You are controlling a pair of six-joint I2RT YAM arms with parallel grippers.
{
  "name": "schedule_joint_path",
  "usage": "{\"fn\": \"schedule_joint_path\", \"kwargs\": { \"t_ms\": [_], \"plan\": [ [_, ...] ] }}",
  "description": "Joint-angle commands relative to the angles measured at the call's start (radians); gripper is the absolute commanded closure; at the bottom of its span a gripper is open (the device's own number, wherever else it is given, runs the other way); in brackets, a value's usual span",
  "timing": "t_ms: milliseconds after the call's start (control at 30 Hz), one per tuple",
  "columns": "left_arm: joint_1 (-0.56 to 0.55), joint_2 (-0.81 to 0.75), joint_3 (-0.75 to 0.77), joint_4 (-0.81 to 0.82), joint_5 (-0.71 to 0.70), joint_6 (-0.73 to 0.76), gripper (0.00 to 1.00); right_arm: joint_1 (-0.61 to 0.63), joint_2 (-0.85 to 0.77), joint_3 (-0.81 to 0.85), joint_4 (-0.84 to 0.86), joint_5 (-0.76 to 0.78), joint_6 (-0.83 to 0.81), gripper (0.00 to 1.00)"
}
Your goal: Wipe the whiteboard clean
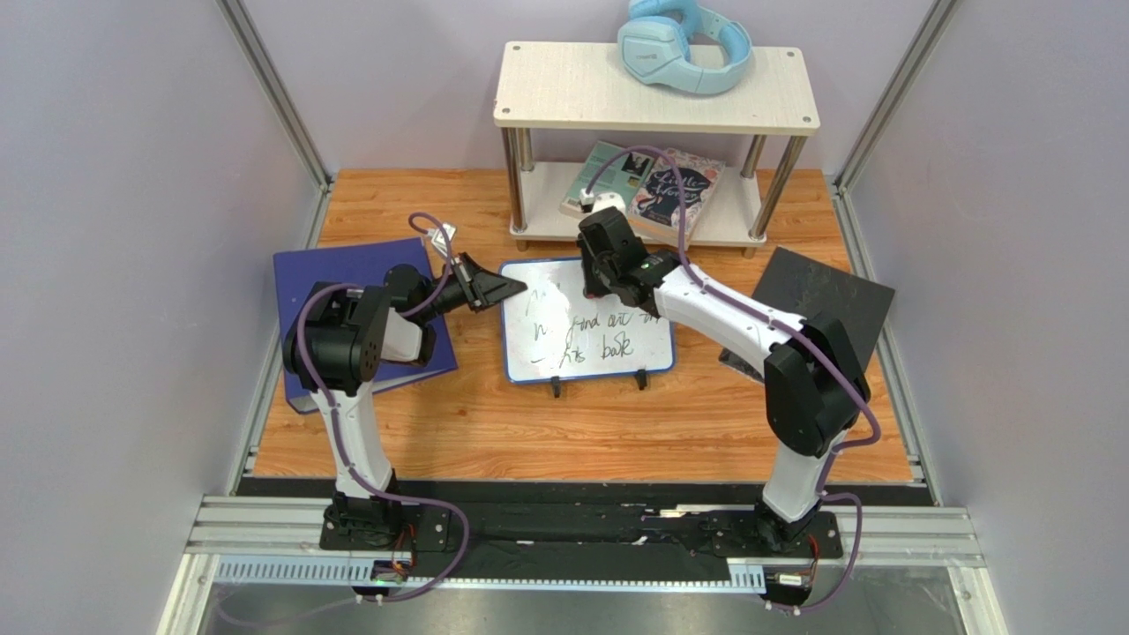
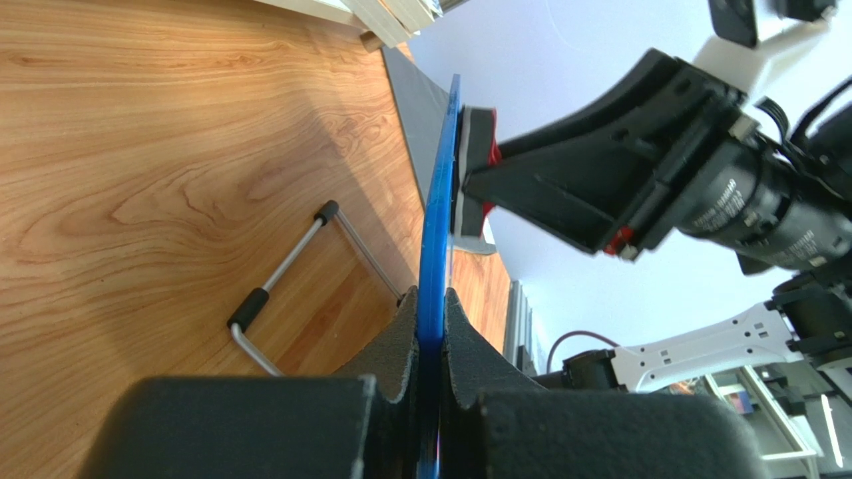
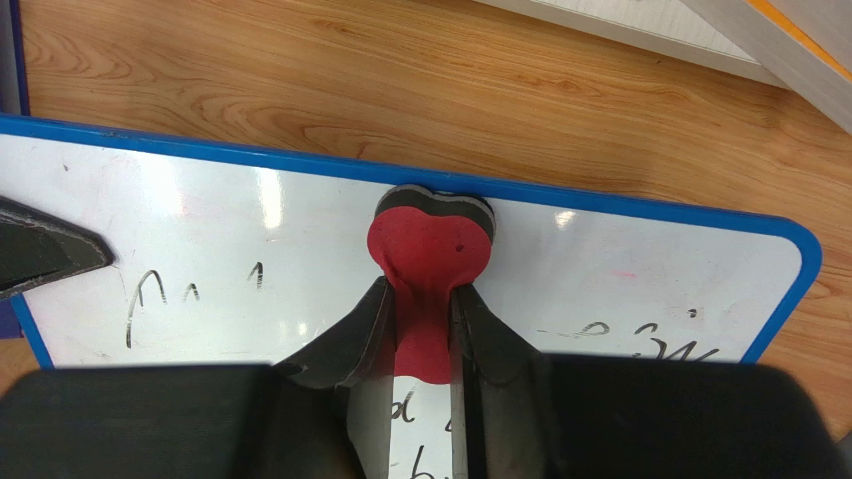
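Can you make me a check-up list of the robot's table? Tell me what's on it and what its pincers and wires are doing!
Surface: wooden tabletop; spills, nothing seen.
Job's things: whiteboard with dark handwriting on it; red eraser pressed on it near its far edge.
Clutter: blue binder, black board, small shelf with headphones on top and books below.
Pincers: left pincer shut on the whiteboard's left edge; right pincer shut on the red eraser.
Cables: a purple cable runs along each arm; tangles, nothing seen.
Surroundings: grey walls, metal frame posts, metal rail at the near edge.
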Motion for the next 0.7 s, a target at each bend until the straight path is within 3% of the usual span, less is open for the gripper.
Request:
{"fn": "schedule_joint_path", "kwargs": {
  "t_ms": [0, 333, 533, 667],
  "plan": [
    [-0.003, 0.02, -0.002, 0.165, 0.024, 0.063, 1.0, 0.007, 0.055, -0.003, -0.045, -0.003, -0.034, 1.0],
    [-0.007, 0.02, -0.004, 0.167, 0.026, 0.065, 1.0, 0.24, 0.251, 0.224, -0.127, -0.037, 0.028, 1.0],
    [-0.011, 0.02, 0.001, 0.165, 0.028, 0.069, 1.0, 0.268, 0.276, 0.232, -0.12, -0.032, 0.089, 1.0],
    [-0.011, 0.02, -0.001, 0.167, 0.024, 0.069, 1.0, 0.265, 0.256, 0.202, -0.14, 0.064, 0.114, 1.0]
  ]
}}
